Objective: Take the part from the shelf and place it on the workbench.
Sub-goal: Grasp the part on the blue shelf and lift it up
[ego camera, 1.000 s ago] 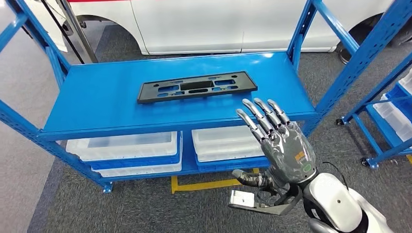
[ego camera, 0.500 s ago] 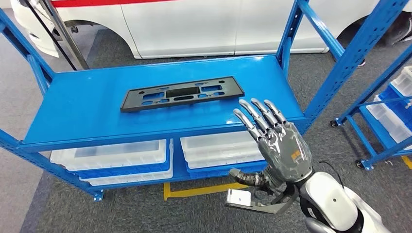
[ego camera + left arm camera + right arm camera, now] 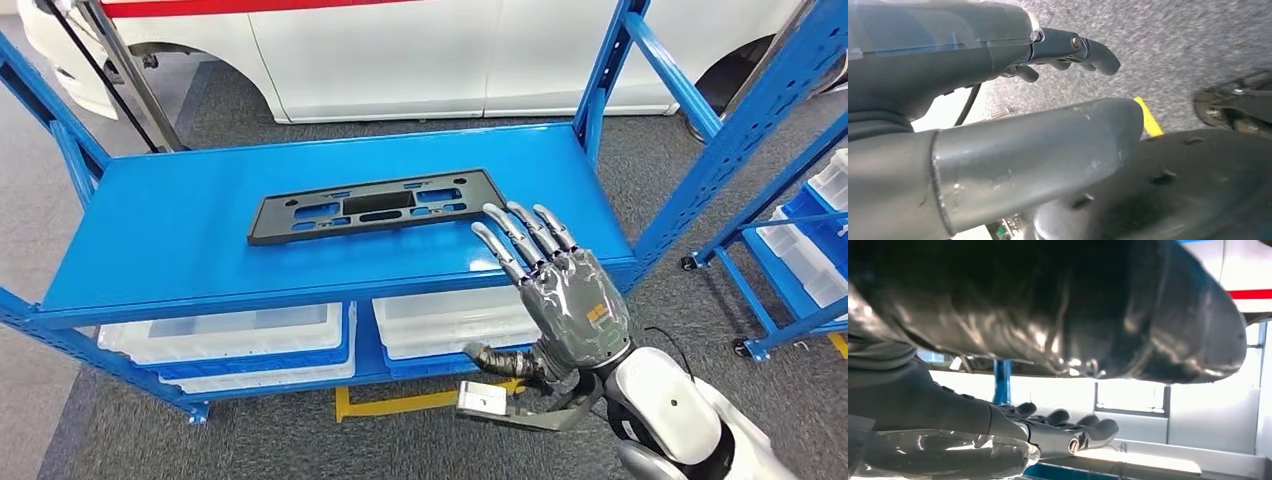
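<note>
Head view looks down on a blue shelf [image 3: 180, 240] over grey carpet with a white car behind, the black part [image 3: 375, 204] lying flat on it, the right hand [image 3: 560, 290] spread empty just beside, the left hand [image 3: 998, 75] empty, fingers apart.

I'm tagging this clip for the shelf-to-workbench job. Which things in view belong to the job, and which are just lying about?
Job:
- black part, flat on the shelf
- blue shelf
- right hand, held open near the part's right end, holding nothing

Lying about:
- clear bins on the lower shelf level
- white car behind
- second blue rack at right
</note>
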{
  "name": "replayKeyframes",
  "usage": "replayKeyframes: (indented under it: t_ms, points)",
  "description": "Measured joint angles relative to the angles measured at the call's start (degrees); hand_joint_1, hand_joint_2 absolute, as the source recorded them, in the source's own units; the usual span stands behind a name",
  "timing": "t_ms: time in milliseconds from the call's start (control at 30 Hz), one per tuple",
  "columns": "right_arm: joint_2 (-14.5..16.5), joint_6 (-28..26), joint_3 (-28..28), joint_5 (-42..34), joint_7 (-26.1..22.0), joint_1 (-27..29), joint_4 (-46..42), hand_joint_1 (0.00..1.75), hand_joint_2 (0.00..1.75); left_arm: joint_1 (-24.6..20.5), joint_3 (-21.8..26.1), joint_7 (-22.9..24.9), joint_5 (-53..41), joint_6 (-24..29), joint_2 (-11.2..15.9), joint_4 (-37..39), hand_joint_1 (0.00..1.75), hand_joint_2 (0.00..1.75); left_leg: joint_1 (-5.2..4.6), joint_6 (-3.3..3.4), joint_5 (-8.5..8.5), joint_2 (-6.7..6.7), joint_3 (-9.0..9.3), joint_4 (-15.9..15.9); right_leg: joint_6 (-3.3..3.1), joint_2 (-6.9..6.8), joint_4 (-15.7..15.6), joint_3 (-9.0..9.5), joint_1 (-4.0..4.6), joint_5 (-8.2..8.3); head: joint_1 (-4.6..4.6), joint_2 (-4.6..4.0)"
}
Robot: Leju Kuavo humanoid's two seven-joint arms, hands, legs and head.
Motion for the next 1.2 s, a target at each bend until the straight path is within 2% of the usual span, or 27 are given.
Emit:
replayKeyframes:
  t_ms: [100, 167, 200, 267, 300, 333, 367, 433, 467, 500, 567, 633, 667, 733, 800, 833, 867, 900, 933, 967, 1000, 1067, 1133, 1200]
  points:
    - [0.42, -0.01, 0.04, -0.04, -0.02, -0.11, 0.26, 0.0, 0.0, -0.28, -0.02, 0.0, -0.02, -0.08, 0.01, 0.02, 0.0, 0.0, 0.0, -0.74, -0.51, 0.09, 0.04, 0.09, -1.22, 0.19, -0.4, 0.21, 0.28, -0.76, 0.01, 0.0]
    - [0.64, -0.02, 0.04, -0.04, -0.03, -0.28, 0.28, 0.0, 0.0, -0.33, -0.03, 0.0, -0.02, -0.1, -0.01, 0.02, 0.0, 0.0, 0.1, -1.22, -1.9, 0.12, -0.66, 2.13, -2.02, 0.18, -0.77, 0.8, 0.16, -1.01, 0.0, 0.0]
    - [0.76, -0.02, 0.03, -0.04, -0.03, -0.33, 0.28, 0.0, 0.0, -0.34, -0.03, 0.0, -0.02, -0.12, -0.02, 0.02, 0.0, 0.0, 0.14, -1.42, -3.25, 0.11, -1.96, 4.86, -2.36, 0.12, -0.93, 1.15, 0.11, -1.16, -0.03, 0.0]
    - [0.96, -0.02, 0.05, -0.04, -0.03, -0.35, 0.31, 0.0, 0.0, -0.28, -0.03, 0.0, -0.02, -0.13, -0.04, 0.02, 0.0, 0.0, 0.15, -1.61, -6.1, 0.1, -6.46, 12.82, -2.84, 0.07, -0.98, 1.57, 0.26, -1.54, -0.04, 0.0]
    - [1.04, -0.02, 0.07, -0.04, -0.03, -0.34, 0.34, 0.0, 0.0, -0.25, -0.03, 0.0, -0.02, -0.14, -0.04, 0.02, 0.0, 0.0, 0.14, -1.62, -6.7, 0.09, -8.59, 16.0, -2.96, 0.09, -0.98, 1.76, 0.36, -1.73, -0.04, 0.0]
    - [1.11, -0.02, 0.08, -0.04, -0.03, -0.33, 0.37, 0.0, 0.0, -0.19, -0.03, 0.0, -0.02, -0.14, -0.04, 0.02, 0.0, 0.0, 0.14, -1.55, -6.11, 0.09, -9.92, 17.34, -3.01, 0.17, -0.97, 2.05, 0.43, -1.97, -0.04, 0.0]
    - [1.21, -0.02, 0.09, -0.04, -0.04, -0.33, 0.4, 0.0, 0.0, -0.13, -0.03, 0.0, -0.02, -0.14, -0.04, 0.02, 0.0, 0.0, 0.13, -1.4, -4.33, 0.09, -10.09, 16.36, -2.98, 0.29, -0.97, 2.45, 0.49, -2.24, -0.04, 0.0]
    - [1.42, 0.03, 0.1, -0.05, -0.04, -0.34, 0.46, 0.0, 0.0, 0.01, -0.03, 0.0, -0.03, -0.15, -0.02, 0.02, 0.0, 0.0, 0.08, -0.86, 0.65, 0.04, -8.0, 9.91, -2.79, 0.48, -1.02, 3.43, 0.52, -2.9, -0.03, 0.0]
    - [1.59, 0.13, 0.11, -0.09, -0.04, -0.4, 0.51, 0.0, 0.0, 0.05, -0.04, -0.01, -0.08, -0.16, 0.01, 0.03, 0.0, 0.0, -0.08, -0.6, 2.44, -0.01, -6.72, 6.61, -2.61, 0.54, -1.03, 3.81, 0.59, -3.21, -0.03, 0.0]
    - [1.77, 0.3, 0.13, -0.15, -0.04, -0.5, 0.59, 0.0, 0.0, 0.01, -0.04, -0.03, -0.16, -0.2, 0.03, 0.03, 0.0, 0.0, -0.22, -0.35, 3.21, -0.06, -5.67, 4.02, -2.37, 0.57, -1.05, 3.95, 0.66, -3.4, -0.03, 0.0]
    - [2.5, 0.95, 0.21, -0.5, -0.03, -0.75, 0.94, 0.0, 0.0, -0.15, -0.07, -0.13, -0.4, -0.32, 0.07, 0.04, 0.0, 0.0, -0.51, -0.07, 3.08, -0.16, -4.87, 1.88, -1.8, 0.61, -1.29, 3.9, 0.75, -3.45, -0.04, 0.0]
    - [3.66, 1.68, 0.4, -1.08, 0.0, -1.13, 1.52, 0.0, 0.0, -0.28, -0.18, -0.25, -0.67, -0.47, 0.07, 0.04, 0.0, 0.0, -0.21, 0.27, 3.01, -0.18, -4.27, 0.78, -1.18, 0.6, -1.45, 4.01, 0.83, -3.61, -0.03, 0.0]
    - [4.43, 1.93, 0.53, -1.43, 0.04, -1.42, 1.95, 0.0, 0.0, -0.23, -0.3, -0.27, -0.8, -0.53, 0.08, 0.04, 0.0, 0.0, -0.04, 0.55, 3.09, -0.08, -3.81, 0.24, -0.93, 0.55, -0.63, 3.73, 0.84, -4.19, -0.02, 0.0]
    - [6.21, 2.33, 0.81, -2.15, 0.27, -1.93, 3.14, 0.0, 0.0, -0.17, -0.63, -0.36, -1.07, -0.63, 0.16, 0.04, 0.0, 0.0, 0.13, 1.08, 3.12, 0.14, -3.01, -0.46, -0.57, 0.41, 4.61, 1.13, 0.75, -6.72, 0.0, 0.0]
    - [8.24, 2.67, 1.14, -2.77, 0.56, -2.15, 4.66, 0.0, 0.0, -0.27, -1.04, -0.52, -1.22, -0.66, 0.24, 0.04, 0.0, 0.0, 0.05, 1.42, 2.83, 0.21, -2.69, -0.5, -0.34, 0.36, 11.85, -3.24, 0.68, -9.04, -0.01, 0.0]
    - [9.3, 2.8, 1.32, -2.94, 0.7, -2.15, 5.4, 0.0, 0.0, -0.33, -1.23, -0.61, -1.29, -0.66, 0.25, 0.04, 0.0, 0.0, 0.02, 1.45, 2.61, 0.15, -2.47, -0.47, -0.28, 0.35, 13.72, -4.72, 0.66, -8.85, -0.01, 0.0]
    - [10.43, 2.9, 1.55, -3.05, 0.81, -2.17, 6.07, 0.0, 0.0, -0.36, -1.36, -0.68, -1.34, -0.67, 0.25, 0.04, 0.0, 0.0, 0.01, 1.38, 2.33, 0.08, -2.14, -0.44, -0.3, 0.35, 13.55, -5.21, 0.66, -7.51, 0.0, 0.0]
    - [11.59, 2.97, 1.8, -3.12, 0.9, -2.19, 6.65, 0.0, 0.0, -0.37, -1.43, -0.73, -1.39, -0.67, 0.25, 0.04, 0.0, 0.0, 0.01, 1.24, 1.98, 0.0, -1.69, -0.4, -0.43, 0.34, 11.2, -4.58, 0.67, -5.16, 0.01, 0.0]
    - [12.69, 2.99, 2.09, -3.19, 0.97, -2.25, 7.13, 0.0, 0.0, -0.36, -1.45, -0.74, -1.42, -0.67, 0.25, 0.04, 0.0, 0.0, 0.0, 1.03, 1.55, -0.05, -1.17, -0.36, -0.66, 0.32, 7.38, -3.21, 0.7, -2.49, 0.01, 0.0]
    - [13.69, 3.02, 2.43, -3.32, 1.01, -2.37, 7.62, 0.0, 0.0, -0.38, -1.46, -0.74, -1.44, -0.66, 0.25, 0.03, 0.0, 0.0, -0.11, 0.74, 1.12, -0.08, -0.75, -0.27, -0.94, 0.3, 3.91, -1.75, 0.85, -0.6, 0.02, 0.0]
    - [14.68, 3.05, 2.78, -3.54, 1.01, -2.54, 8.03, 0.0, 0.0, -0.37, -1.47, -0.72, -1.45, -0.66, 0.26, 0.03, 0.0, 0.0, -0.19, 0.44, 0.78, -0.11, -0.55, -0.17, -1.26, 0.25, 1.08, -0.52, 0.99, 0.31, 0.02, 0.0]
    - [16.46, 3.1, 3.47, -4.23, 0.99, -2.96, 8.87, 0.0, 0.0, -0.62, -1.51, -0.66, -1.46, -0.71, 0.28, 0.02, 0.0, 0.0, -0.34, -0.09, 0.47, -0.12, -0.6, -0.12, -1.77, 0.23, -0.73, 0.31, 1.3, -0.06, 0.01, 0.0]
    - [17.95, 3.09, 3.86, -4.99, 0.98, -3.29, 9.62, 0.0, 0.0, -0.91, -1.63, -0.6, -1.49, -0.78, 0.33, 0.02, 0.0, 0.0, -0.32, -0.58, 0.13, -0.08, -0.49, -0.16, -2.23, 0.29, -1.37, 0.68, 1.08, -0.31, 0.01, 0.0]
    - [19.15, 3.06, 4.02, -5.49, 0.94, -3.65, 10.23, 0.0, 0.0, -1.0, -1.81, -0.55, -1.57, -0.83, 0.37, 0.02, 0.0, 0.0, -0.25, -1.15, -1.43, -0.07, -1.29, 2.18, -2.81, 0.27, -2.06, 1.49, 0.71, -0.43, -0.03, 0.0]
